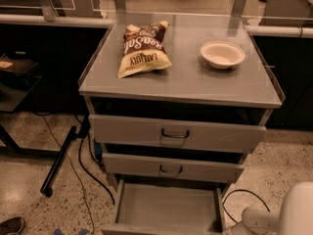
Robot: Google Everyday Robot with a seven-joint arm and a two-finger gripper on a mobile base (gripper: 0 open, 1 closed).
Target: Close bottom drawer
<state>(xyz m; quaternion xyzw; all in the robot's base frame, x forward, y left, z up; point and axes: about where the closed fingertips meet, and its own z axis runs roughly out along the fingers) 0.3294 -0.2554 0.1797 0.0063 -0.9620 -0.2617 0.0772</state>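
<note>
**Bottom drawer pulled out, gripper out of view**

Gripper not seen anywhere in the camera view, so impossible to tell if wide, narrow or holding something. Only a white rounded robot part [293,212] visible, in the lower right corner; places below given from it.

Up and to the left of it: grey cabinet [186,84] with a flat top, low raised rims along the left and right sides. Under the top, the widest drawer front [127,130], pushed in. Under that one, the mid-width drawer front [132,163], pushed in too.

Directly left of the white part, very near: the bottom drawer [166,207], pulled far out toward the camera, plain tray showing, front edge cut by the lower border. Right side wall just beside the white part, with a thin dark cable [234,195] looping between them.

Speckled floor [286,165] open above the white part, right of the cabinet.

On the top, well apart from each other: chip bag [143,49] lying flat on the left half, white bowl [222,54] upright on the right half, about midway between front and back.

Far left on the floor: black bar [58,161] lying slanted, and a shoe [11,225] at the corner.
</note>
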